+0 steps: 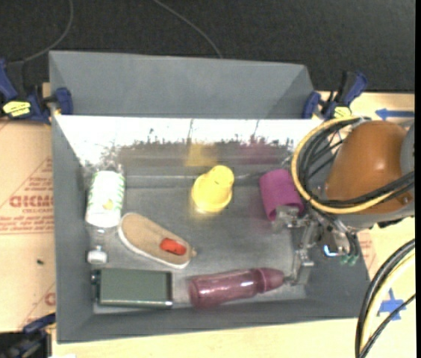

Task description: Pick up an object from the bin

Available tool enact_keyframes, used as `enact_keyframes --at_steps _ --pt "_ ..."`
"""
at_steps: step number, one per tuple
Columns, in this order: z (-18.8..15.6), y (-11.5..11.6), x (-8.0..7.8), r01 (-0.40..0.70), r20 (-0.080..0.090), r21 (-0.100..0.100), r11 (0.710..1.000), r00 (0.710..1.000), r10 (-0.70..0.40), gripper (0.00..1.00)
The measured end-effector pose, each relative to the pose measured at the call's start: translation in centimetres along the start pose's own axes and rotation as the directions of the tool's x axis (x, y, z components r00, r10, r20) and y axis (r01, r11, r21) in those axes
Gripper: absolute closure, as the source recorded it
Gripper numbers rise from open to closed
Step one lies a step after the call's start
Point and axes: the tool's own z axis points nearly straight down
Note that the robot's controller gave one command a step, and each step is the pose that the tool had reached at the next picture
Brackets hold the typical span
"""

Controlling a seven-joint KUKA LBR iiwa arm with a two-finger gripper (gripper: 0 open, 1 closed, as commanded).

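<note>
Six things in bin (70,215); hand (300,268) low at frame right.
Hand by purple bottle's (229,287) cap end, under magenta cup (278,192); open or clenched, cannot tell. Bottle lies flat against lower wall, probably rolled there.

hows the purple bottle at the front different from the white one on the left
Colour: the purple bottle is purple all over; the white bottle is pale with a green-printed label. Pose: the purple bottle lies across the front of the bin, neck toward the claw; the white bottle lies along its left side, cap toward the front. Both lie on their sides.
</note>
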Motion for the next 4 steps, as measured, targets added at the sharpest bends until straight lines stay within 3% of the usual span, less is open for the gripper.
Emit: enact_keyframes --at_steps 1,2,3,4 --pt "-0.4 0.0 -0.2 0.005 0.008 0.001 1.0 1.0 -0.005 0.0" --pt "8.7 6.6 0.8 -0.058 -0.002 -0.002 0.998 0.998 0.058 0.0" --pt "7.4 4.2 1.2 -0.028 0.008 0.002 1.0 1.0 0.028 1.0" --pt "7.4 4.2 1.2 -0.026 0.008 0.002 1.0 1.0 0.026 1.0"
